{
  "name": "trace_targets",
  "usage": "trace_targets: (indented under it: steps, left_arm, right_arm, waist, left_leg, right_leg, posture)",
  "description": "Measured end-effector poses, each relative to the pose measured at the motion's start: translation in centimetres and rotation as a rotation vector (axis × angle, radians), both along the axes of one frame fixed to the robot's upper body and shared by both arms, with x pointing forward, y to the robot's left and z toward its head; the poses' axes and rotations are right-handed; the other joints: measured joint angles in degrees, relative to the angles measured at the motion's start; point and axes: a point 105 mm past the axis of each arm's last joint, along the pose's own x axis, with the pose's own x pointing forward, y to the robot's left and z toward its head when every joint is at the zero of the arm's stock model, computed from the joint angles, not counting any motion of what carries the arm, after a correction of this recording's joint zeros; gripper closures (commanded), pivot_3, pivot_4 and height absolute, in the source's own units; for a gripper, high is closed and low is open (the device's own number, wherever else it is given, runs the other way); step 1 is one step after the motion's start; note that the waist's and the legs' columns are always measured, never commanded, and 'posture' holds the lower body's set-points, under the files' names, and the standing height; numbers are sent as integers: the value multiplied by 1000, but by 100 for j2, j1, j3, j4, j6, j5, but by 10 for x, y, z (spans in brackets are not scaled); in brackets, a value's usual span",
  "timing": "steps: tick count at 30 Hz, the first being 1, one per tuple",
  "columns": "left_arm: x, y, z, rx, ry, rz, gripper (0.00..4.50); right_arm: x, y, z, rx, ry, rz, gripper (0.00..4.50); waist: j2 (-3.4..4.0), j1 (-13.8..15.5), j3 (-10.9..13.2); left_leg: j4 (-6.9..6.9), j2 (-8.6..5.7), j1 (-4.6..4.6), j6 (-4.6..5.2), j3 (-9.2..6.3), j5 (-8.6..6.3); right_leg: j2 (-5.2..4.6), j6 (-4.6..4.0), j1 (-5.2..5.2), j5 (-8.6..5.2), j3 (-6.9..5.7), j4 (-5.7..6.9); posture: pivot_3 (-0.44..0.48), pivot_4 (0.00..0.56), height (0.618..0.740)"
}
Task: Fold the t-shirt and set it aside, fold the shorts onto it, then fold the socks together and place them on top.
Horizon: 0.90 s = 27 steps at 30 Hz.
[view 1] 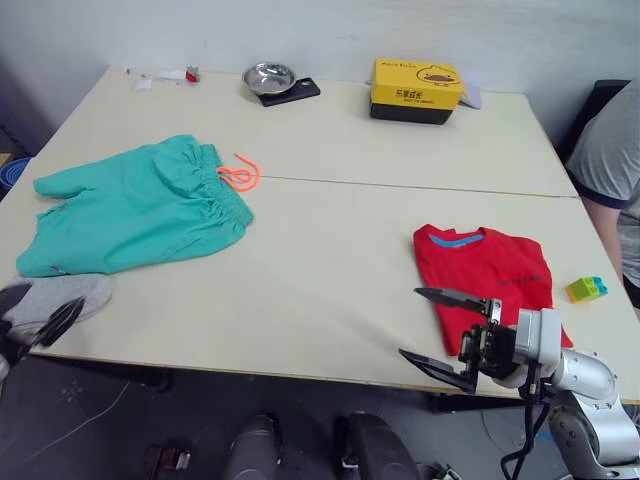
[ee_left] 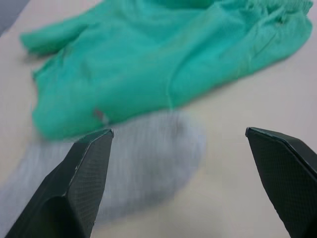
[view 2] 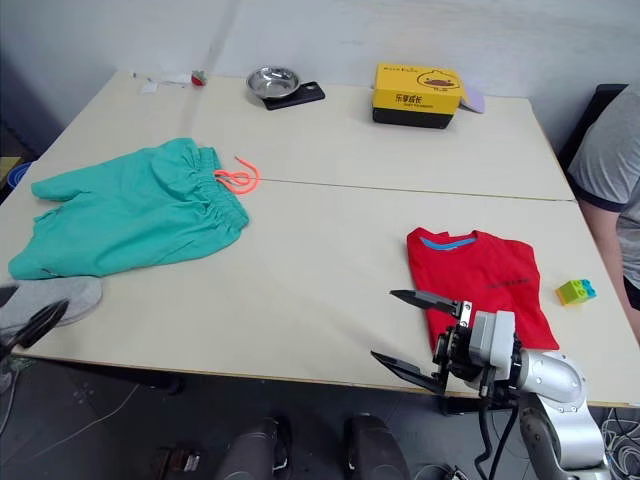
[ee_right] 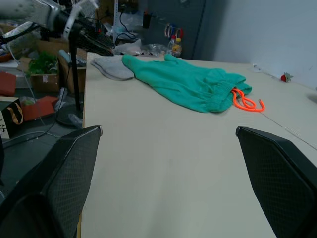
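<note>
Red t-shirt (view 1: 484,275), teal-green shorts (view 1: 135,205) with orange drawstring (view 1: 241,175), light grey socks (view 1: 58,297), yellow box (view 1: 416,85).

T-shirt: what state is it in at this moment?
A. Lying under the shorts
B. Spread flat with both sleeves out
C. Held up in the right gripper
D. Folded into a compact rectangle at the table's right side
D. The t-shirt lies folded into a neat rectangle, collar showing, on the table, far from the shorts; the open right gripper holds nothing.
</note>
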Motion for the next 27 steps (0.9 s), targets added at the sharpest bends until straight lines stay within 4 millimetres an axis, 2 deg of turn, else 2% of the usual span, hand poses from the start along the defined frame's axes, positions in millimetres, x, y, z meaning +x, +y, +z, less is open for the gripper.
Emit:
trace_targets:
  steps: [2, 5, 7, 9, 11, 14, 21, 22, 24, 27]
  left_arm:
    - [23, -13, 1, 47, 29, -69, 0]
    - [63, -30, -7, 80, 83, -144, 0]
    - [82, -38, -12, 87, 120, -175, 0]
    - [97, -47, -21, 80, 187, -199, 419]
    - [103, -52, -31, 65, 256, -222, 938]
    - [114, -65, -30, 59, 295, -283, 1951]
    - [144, -97, -28, 124, 204, -440, 4278]
    - [149, -104, -23, 135, 167, -478, 4463]
    - [156, -115, -14, 154, 104, -532, 4463]
    - [163, -145, 4, 166, 11, -662, 4463]
  right_arm:
    - [2, 4, 3, 14, -6, 5, 74]
    - [4, 9, 2, 22, -3, 4, 74]
    - [5, 11, 2, 20, -5, 1, 74]
    - [6, 11, 2, 16, -9, -16, 0]
    - [8, 10, 2, 11, -13, -32, 0]
    - [10, 9, 2, 6, -20, -53, 0]
    - [12, 6, 1, -4, -34, -88, 0]
    - [11, 5, 0, -5, -34, -95, 0]
    - [11, 4, 0, -10, -36, -104, 0]
    - [12, -2, 0, -30, -40, -131, 0]
  waist:
    - [14, -10, -3]
    - [18, -2, -1]
    - [15, -2, -2]
    - [15, -8, -2]
    - [15, -22, -2]
    - [18, 9, 0]
    - [14, 37, 2]
    - [13, 45, 2]
    - [12, 41, 2]
    - [11, 51, 2]
  left_leg:
    - [-9, -6, 3, 0, 7, 0]
    - [-21, -4, -1, 11, 8, 10]
    - [-19, 3, -3, 11, 9, 11]
    - [-1, 7, -4, -2, 15, 3]
    - [13, 14, -4, -15, 18, 4]
    - [47, 21, -3, -24, 18, 2]
    - [91, 16, -7, 18, 15, -4]
    - [92, 14, -10, 23, 15, -2]
    - [93, 11, -12, 25, 16, 0]
    - [95, 6, -21, 19, 17, 5]
  right_leg:
    - [-6, 41, -1, 22, -2, 1]
    - [2, 46, -9, 15, -10, 4]
    - [16, 52, -13, 8, -5, 9]
    - [29, 69, -15, -6, 6, 25]
    - [40, 80, -15, -13, 13, 32]
    - [46, 85, -9, -17, 15, 49]
    - [39, 105, 2, 12, 15, 63]
    - [36, 107, 3, 15, 14, 62]
    - [34, 111, 2, 19, 15, 61]
    - [33, 114, -1, 20, 13, 55]
  posture:
    - [0, 150, 740]
    - [0, 150, 740]
    - [0, 150, 740]
    - [0, 150, 740]
    - [0, 150, 740]
    - [0, 150, 740]
    - [0, 150, 740]
    - [0, 150, 740]
    - [0, 150, 740]
    - [0, 150, 740]
